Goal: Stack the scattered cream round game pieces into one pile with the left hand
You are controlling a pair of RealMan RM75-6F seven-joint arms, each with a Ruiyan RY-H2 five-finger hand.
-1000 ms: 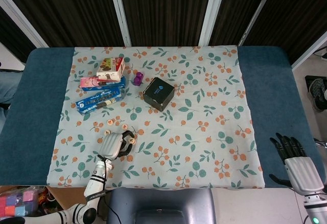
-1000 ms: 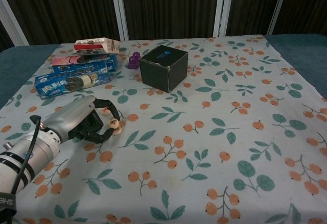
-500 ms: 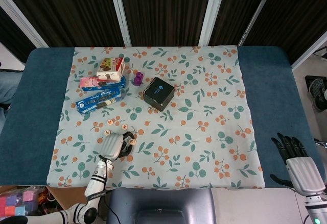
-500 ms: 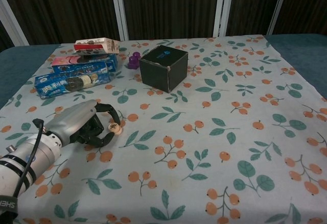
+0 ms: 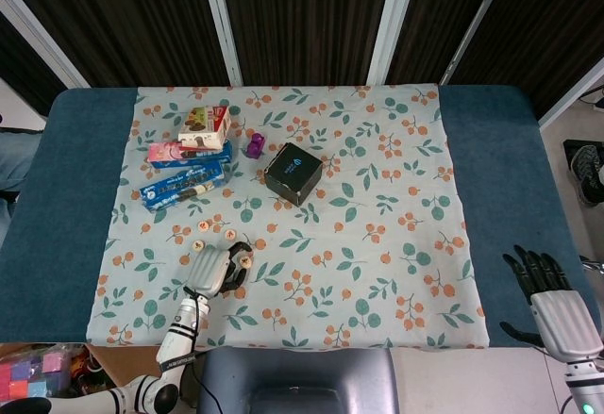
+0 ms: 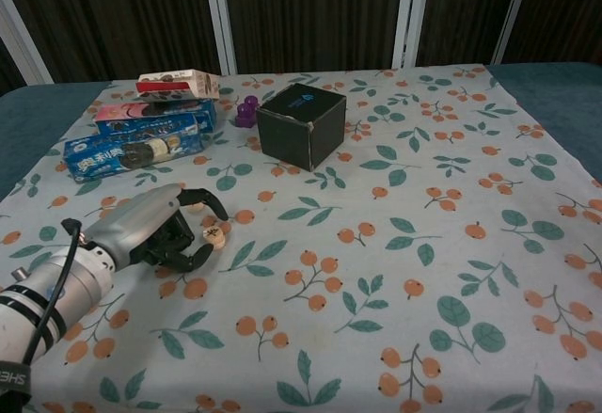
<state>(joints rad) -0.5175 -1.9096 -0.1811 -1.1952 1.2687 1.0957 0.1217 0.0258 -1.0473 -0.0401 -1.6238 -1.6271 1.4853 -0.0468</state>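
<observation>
We see the left hand (image 6: 155,230) with a silver-grey shell over its back and black fingers (image 6: 202,198). Its wrist is a pale grey-white cylinder ringed with black bands, and a thin black cable (image 6: 52,286) loops from the hand's back along the forearm. From the head view the forearm reads white with dark bands, narrowing toward the table edge. The right hand (image 5: 552,303) has the same build: light grey, boxy palm shell, black fingers (image 5: 533,266), and a green light spot on the wrist below.
</observation>
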